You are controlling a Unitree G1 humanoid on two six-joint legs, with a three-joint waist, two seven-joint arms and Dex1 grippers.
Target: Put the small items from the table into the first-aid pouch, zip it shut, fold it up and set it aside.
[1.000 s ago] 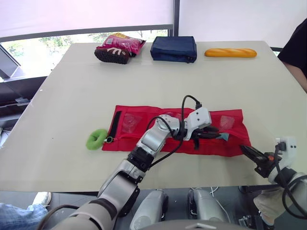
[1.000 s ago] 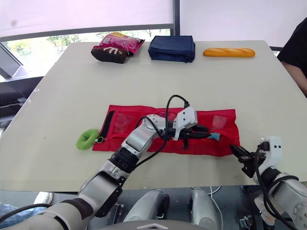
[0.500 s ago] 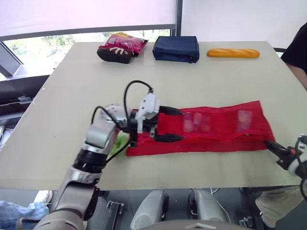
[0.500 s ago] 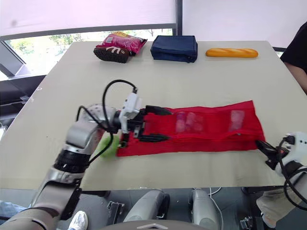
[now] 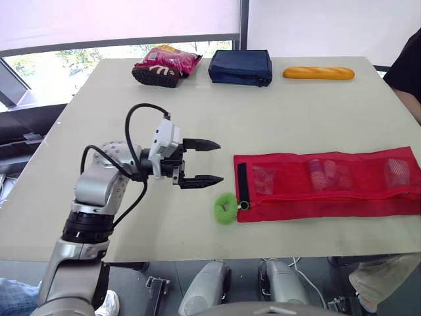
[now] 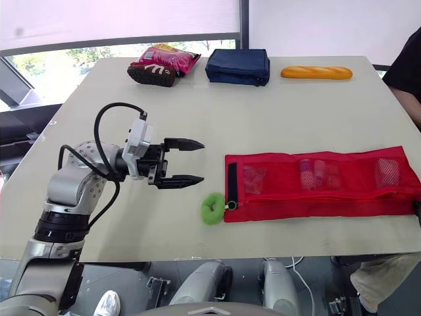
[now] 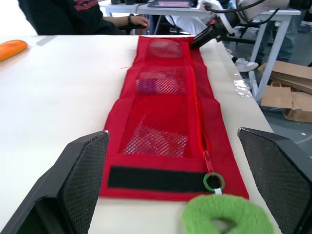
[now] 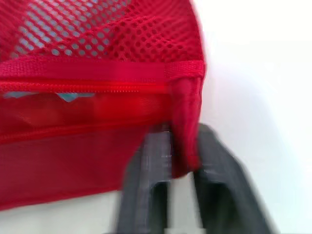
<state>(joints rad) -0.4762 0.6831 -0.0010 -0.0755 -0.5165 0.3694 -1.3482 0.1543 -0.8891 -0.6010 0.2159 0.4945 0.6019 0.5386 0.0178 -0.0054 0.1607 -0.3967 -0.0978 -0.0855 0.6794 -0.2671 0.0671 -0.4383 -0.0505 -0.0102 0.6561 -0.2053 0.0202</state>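
Left gripper (image 5: 205,162) hangs spread wide, right gripper (image 8: 183,146) pinches the red pouch (image 5: 329,187) at the right edge of the table (image 5: 388,92), where one tug could drag it off.

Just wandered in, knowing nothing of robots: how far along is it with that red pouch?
Packing looks done: small items show behind the mesh of the red pouch, and its zip pull sits at the end, zip still open. In hand: the right gripper pinches the pouch's far end; the left gripper hangs open nearby. Left: closing the zip, folding the flat pouch and setting it aside.
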